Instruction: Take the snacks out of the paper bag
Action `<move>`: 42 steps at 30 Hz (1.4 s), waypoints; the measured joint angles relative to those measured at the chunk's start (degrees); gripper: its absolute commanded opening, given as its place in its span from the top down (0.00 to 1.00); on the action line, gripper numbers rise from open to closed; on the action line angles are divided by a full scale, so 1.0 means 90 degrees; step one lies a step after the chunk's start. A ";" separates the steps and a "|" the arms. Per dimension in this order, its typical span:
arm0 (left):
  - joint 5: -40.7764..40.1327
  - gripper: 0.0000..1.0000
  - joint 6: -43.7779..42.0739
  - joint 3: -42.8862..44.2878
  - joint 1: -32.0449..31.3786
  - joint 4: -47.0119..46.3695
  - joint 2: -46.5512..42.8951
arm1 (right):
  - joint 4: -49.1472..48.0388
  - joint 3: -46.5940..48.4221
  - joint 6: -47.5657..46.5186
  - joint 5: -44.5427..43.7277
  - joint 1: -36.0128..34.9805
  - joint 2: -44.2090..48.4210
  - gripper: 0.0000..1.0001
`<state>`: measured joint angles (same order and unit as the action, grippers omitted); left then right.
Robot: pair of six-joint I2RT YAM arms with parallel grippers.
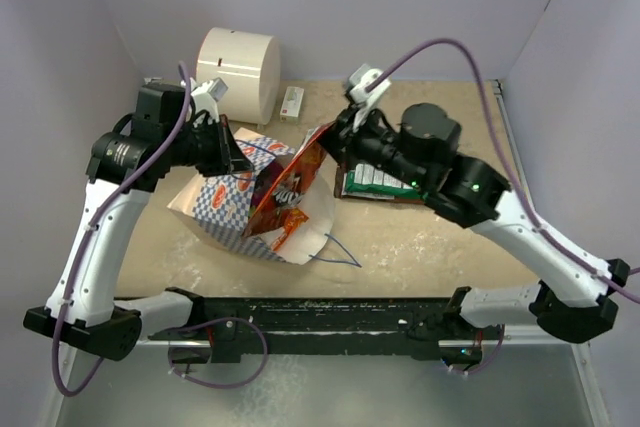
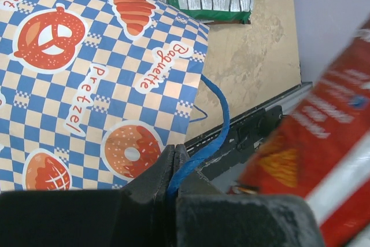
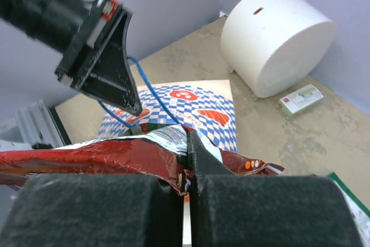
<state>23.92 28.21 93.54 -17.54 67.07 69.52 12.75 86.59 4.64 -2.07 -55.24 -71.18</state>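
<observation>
My left gripper (image 2: 174,160) was shut tight on the bag's blue handle (image 2: 219,114), the cord running up from between the jaws to the bag (image 2: 98,85). From above, the checkered bag (image 1: 232,202) lay on its side left of the table's (image 1: 430,237) middle, with its mouth facing 4 o'clock and its other handle (image 1: 338,253) trailing onto the table that way.

My right gripper (image 3: 189,143) was clamped on the top edge of the red packet (image 3: 110,157). That packet (image 1: 292,185) stood tilted out of the bag's mouth, its lower end over the cream lining. The green packet (image 1: 378,182) lay flat on the table at 3 o'clock from the bag, under my right wrist. A cream cylinder (image 1: 238,65) sat at 12 o'clock from the bag, with a small box (image 1: 292,102) at its 4 o'clock.
</observation>
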 measured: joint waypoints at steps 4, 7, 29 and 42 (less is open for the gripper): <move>-0.0199 1.00 0.0083 -0.0070 0.0000 -0.0017 -0.0282 | 0.1428 0.1435 0.0508 -0.0656 -0.0022 0.0005 1.00; -0.0389 1.00 0.0109 -0.0080 0.0000 -0.0027 -0.0512 | 0.2545 0.2625 0.0787 -0.1319 -0.0024 -0.0177 1.00; -0.0843 1.00 0.0017 -0.0505 0.0000 -0.0357 -0.1056 | 0.6329 0.4828 0.2171 -0.1751 0.2552 -0.1996 1.00; -0.0512 1.00 -0.0260 -0.0505 0.0000 -0.0522 -0.1044 | 0.5984 0.4036 0.1911 0.0852 0.3636 -0.3118 1.00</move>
<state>19.31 25.87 88.99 -17.54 62.37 60.12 66.61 122.91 21.85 5.61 -22.52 -99.24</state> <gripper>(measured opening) 0.003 0.005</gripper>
